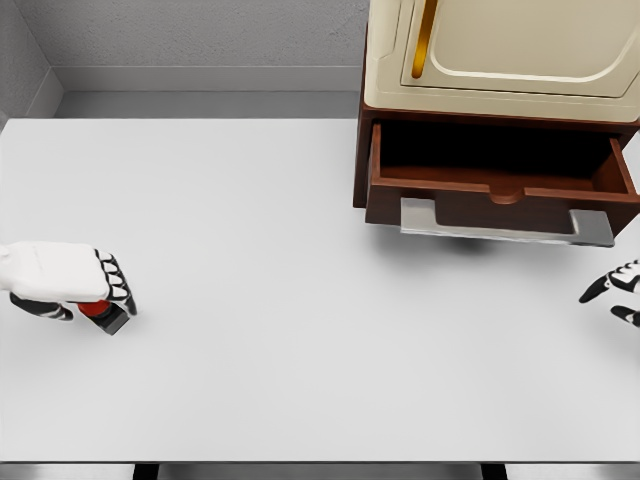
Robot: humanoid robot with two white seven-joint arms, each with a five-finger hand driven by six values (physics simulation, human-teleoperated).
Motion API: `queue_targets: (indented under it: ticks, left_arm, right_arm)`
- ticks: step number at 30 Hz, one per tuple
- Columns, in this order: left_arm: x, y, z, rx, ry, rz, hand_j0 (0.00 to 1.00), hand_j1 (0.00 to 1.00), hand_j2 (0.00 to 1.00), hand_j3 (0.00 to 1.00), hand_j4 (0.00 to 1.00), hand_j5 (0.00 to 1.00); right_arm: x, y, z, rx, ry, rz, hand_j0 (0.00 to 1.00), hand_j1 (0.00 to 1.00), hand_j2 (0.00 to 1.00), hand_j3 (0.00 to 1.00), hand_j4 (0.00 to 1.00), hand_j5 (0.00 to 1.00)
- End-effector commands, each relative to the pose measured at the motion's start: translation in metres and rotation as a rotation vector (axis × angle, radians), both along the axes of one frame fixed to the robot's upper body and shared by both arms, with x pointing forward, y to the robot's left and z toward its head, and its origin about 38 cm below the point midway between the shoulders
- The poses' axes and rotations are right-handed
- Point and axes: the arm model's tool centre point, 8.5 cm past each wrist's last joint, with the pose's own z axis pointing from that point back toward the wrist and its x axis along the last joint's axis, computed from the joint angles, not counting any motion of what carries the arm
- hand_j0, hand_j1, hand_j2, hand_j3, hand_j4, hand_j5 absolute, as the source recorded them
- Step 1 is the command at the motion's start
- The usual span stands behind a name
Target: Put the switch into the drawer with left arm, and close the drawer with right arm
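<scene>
The switch (104, 314), a small dark grey box with a red button, lies on the white table (280, 300) at the far left. My left hand (112, 290) rests over it, fingers curled down around it, and hides most of it. The brown drawer (500, 185) stands pulled open at the upper right, its dark inside showing nothing, with a grey handle (505, 222) along its front. My right hand (615, 285) shows at the right edge, below and right of the drawer, fingers spread and holding nothing.
A cream cabinet (500, 50) with a gold handle sits above the drawer. A grey wall runs behind the table. The table's front edge lies near the bottom of the picture.
</scene>
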Motion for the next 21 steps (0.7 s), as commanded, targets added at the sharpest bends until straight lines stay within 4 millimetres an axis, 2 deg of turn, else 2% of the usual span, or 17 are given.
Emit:
queue_targets:
  ticks: [1,4,10,11,14,19,21]
  left_arm:
    - [0.0,0.001,0.001,0.001,-0.001,0.005,0.74,0.74,0.74,0.74,0.74,0.74]
    - [0.0,0.002,0.0,0.005,0.001,0.004,0.73,0.73,0.73,0.73,0.73,0.73]
    - [0.0,0.0,-0.001,0.003,0.001,0.0,0.63,0.63,0.63,0.63,0.63,0.63]
    - [0.0,0.0,-0.001,0.003,0.001,0.0,0.58,0.58,0.58,0.58,0.58,0.58]
    - [0.0,-0.001,-0.001,0.001,0.001,-0.002,0.54,0.54,0.54,0.54,0.54,0.54]
    - [0.0,-0.002,-0.001,0.0,0.0,-0.004,0.39,0.39,0.39,0.39,0.39,0.39]
    - [0.0,-0.003,-0.002,-0.002,0.0,-0.006,0.36,0.36,0.36,0.36,0.36,0.36]
  right_arm:
    - [0.0,0.001,0.0,0.006,0.004,0.002,0.56,0.56,0.56,0.56,0.56,0.56]
    - [0.0,0.0,0.001,0.004,-0.001,-0.001,0.56,0.56,0.56,0.56,0.56,0.56]
    - [0.0,-0.002,0.003,0.001,-0.002,-0.005,0.57,0.57,0.57,0.57,0.57,0.57]
    - [-0.001,-0.005,0.006,-0.002,-0.012,-0.016,0.58,0.58,0.58,0.58,0.58,0.58]
    - [-0.002,-0.008,0.011,-0.006,-0.007,-0.011,0.58,0.58,0.58,0.58,0.58,0.58]
    - [-0.009,-0.016,0.009,-0.017,0.008,-0.034,0.58,0.58,0.58,0.58,0.58,0.58]
    - [-0.011,-0.015,0.007,-0.016,0.018,-0.032,0.6,0.6,0.6,0.6,0.6,0.6]
